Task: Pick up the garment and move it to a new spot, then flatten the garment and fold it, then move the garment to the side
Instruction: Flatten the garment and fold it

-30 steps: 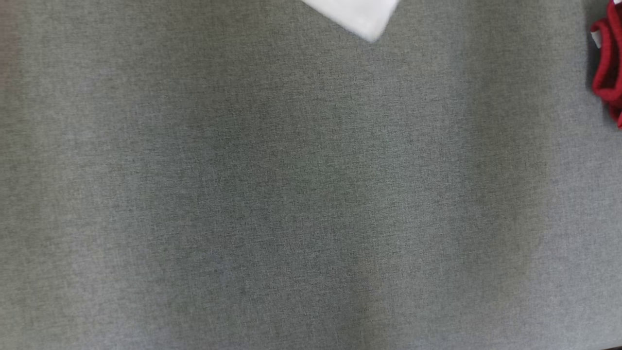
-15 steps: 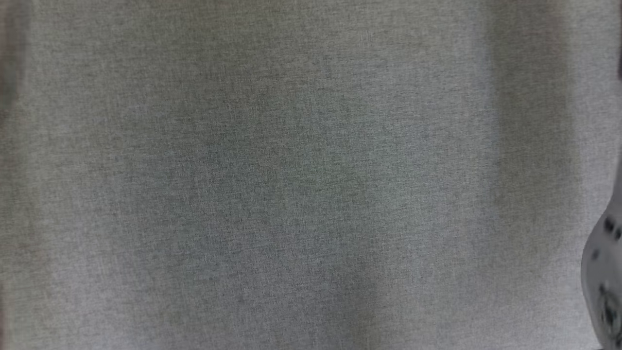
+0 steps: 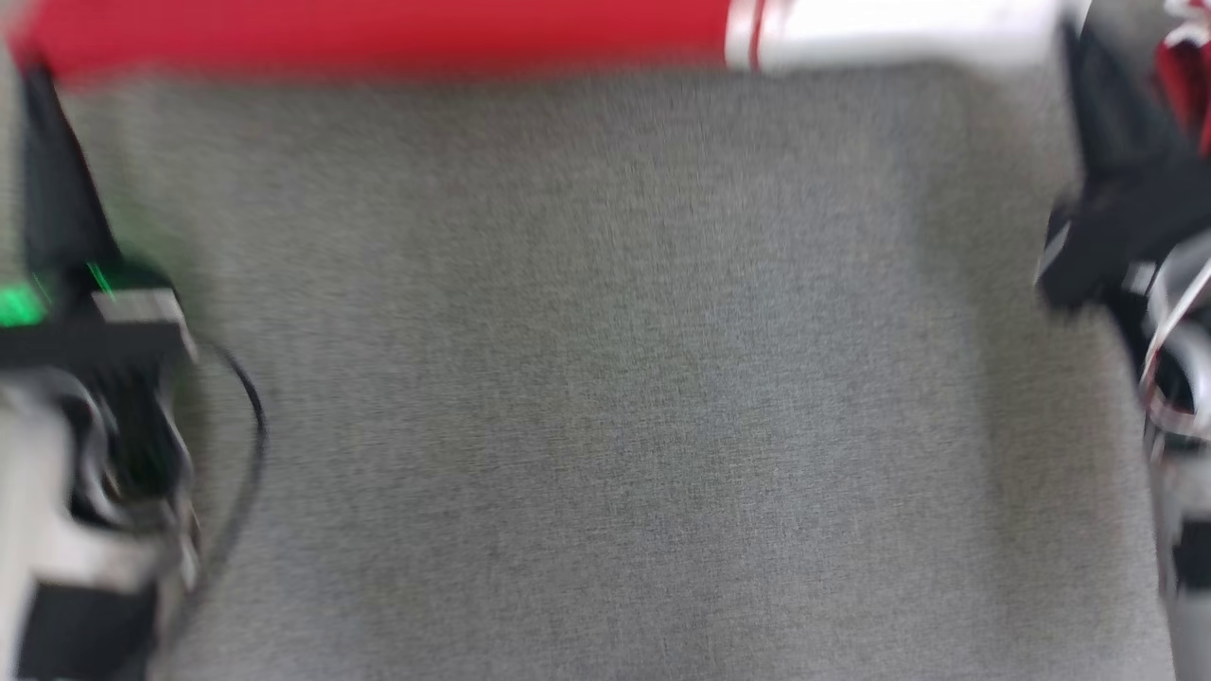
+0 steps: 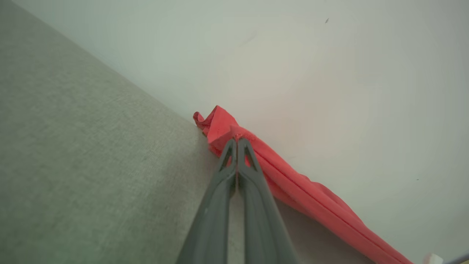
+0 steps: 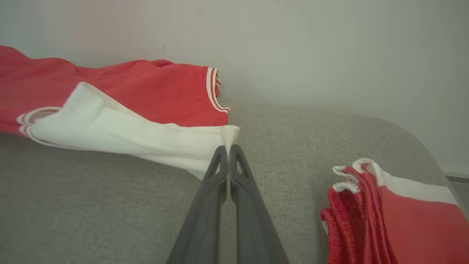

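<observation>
A grey woven surface point(image 3: 605, 378) takes up most of the head view, bare across its middle. A pale wall point(image 4: 329, 73) rises right behind its far edge.

The garment point(image 5: 146, 88), red with a white panel and striped trim, lies pulled out long along that far edge, against the wall. In the head view it is a blurred band across the top, red for most of its length and white at the right end.

A folded pile point(image 5: 403, 220) of red-and-white cloth sits on the surface to the right, apart from the garment and close to the surface's rounded corner. The garment stretches between the two arms. A thin dark cable point(image 3: 251, 426) loops beside the left arm (too blurred to trace).

The left gripper point(image 4: 237, 141) has its fingers pressed together on a bunched red corner of the garment at the surface's edge. The right gripper point(image 5: 228, 148) is likewise clamped tight, pinching the tip of the white corner.
</observation>
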Controlling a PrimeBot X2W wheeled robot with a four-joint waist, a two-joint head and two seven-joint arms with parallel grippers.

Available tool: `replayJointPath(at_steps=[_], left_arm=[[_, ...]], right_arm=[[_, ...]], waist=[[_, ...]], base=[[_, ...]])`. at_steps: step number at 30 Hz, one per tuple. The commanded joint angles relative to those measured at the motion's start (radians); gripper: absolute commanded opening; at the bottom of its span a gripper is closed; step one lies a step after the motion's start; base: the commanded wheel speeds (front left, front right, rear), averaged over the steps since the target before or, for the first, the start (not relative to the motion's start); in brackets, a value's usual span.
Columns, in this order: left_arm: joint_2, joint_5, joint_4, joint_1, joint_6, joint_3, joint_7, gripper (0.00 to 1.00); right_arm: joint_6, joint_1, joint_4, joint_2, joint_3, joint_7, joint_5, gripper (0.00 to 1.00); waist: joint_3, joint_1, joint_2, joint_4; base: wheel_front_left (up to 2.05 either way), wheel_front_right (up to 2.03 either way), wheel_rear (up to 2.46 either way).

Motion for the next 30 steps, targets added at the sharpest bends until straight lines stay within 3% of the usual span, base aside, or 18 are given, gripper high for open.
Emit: replayJointPath(at_steps=[1, 6, 14, 22, 30], left_arm=[[-0.038, -0.036, 0.027, 0.149, 0.024, -0.007, 0.016, 0.00], [-0.065, -0.054, 0.009, 0.354, 0.049, -0.032, 0.037, 0.00], [-0.066, -0.088, -0.039, 0.538, 0.075, -0.083, 0.142, 0.00], [-0.043, -0.127, -0.147, 0.707, 0.119, -0.103, 0.227, 0.00], [0.003, -0.095, -0.212, 0.795, 0.174, -0.100, 0.254, 0.00]], right_arm=[[-0.003, 0.077, -0.015, -0.010, -0.010, 0.030, 0.014, 0.00], [-0.003, 0.278, -0.040, 0.001, -0.013, 0.132, 0.072, 0.00], [-0.003, 0.480, -0.068, 0.023, -0.031, 0.265, 0.088, 0.00], [-0.003, 0.661, -0.128, 0.058, -0.061, 0.431, 0.114, 0.00], [-0.003, 0.776, -0.203, 0.089, -0.089, 0.553, 0.153, 0.00]], waist=[[-0.133, 0.0003, 0.0002, 0.050], [-0.236, 0.0003, 0.0002, 0.069], [-0.356, 0.0003, 0.0002, 0.091], [-0.437, 0.0003, 0.0002, 0.106], [-0.466, 0.0003, 0.0002, 0.109]], base=[[0.00, 0.00, 0.00], [0.00, 0.00, 0.00], [0.00, 0.00, 0.00], [0.00, 0.00, 0.00], [0.00, 0.00, 0.00]])
